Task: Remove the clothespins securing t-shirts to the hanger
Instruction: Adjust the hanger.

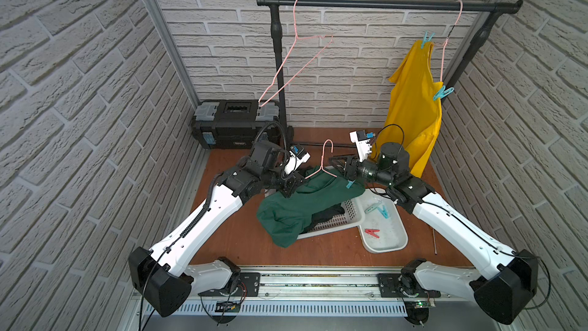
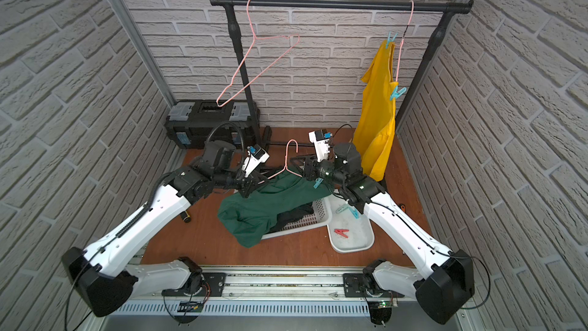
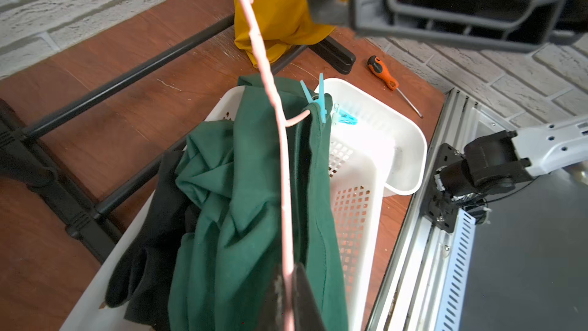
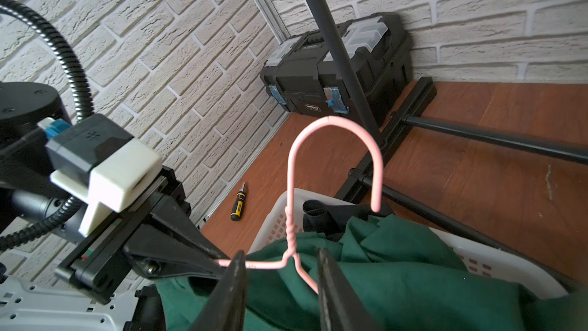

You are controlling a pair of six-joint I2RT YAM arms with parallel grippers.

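While the thin pink wire hanger [image 4: 291, 227] is held up over the white latticed plastic basket [image 1: 331, 230], the left gripper [image 4: 217, 262] is clenched partway along one wire shoulder. The right gripper [image 4: 280, 251] stands released, its dark tapered fingers apart on either side of the twisted neck. The green shirt [image 1: 302, 208], soft matte cloth in heavy folds, hangs from the hanger and spills over the basket's rim. A black shirt [image 3: 149, 250] lies crumpled in the basket beneath it. One teal peg [image 3: 319, 103], smooth glossy plastic, pinches the green cloth to the wire above the basket, just under the right gripper. Its long axis stands more upright than flat and crosses the wire. Its jaws bite the cloth, and its two handles splay in a V away from the basket. Beside the basket a shallow smooth white tray [image 1: 397, 243] holds two teal pegs [image 1: 380, 210] and a red peg [image 1: 372, 233], all lying flat. Behind the basket the yellow shirt [image 1: 413, 106] hangs from a black rail [image 1: 381, 3], with an upper peg [image 1: 426, 40] and a lower peg [image 1: 443, 92] clipped to it.
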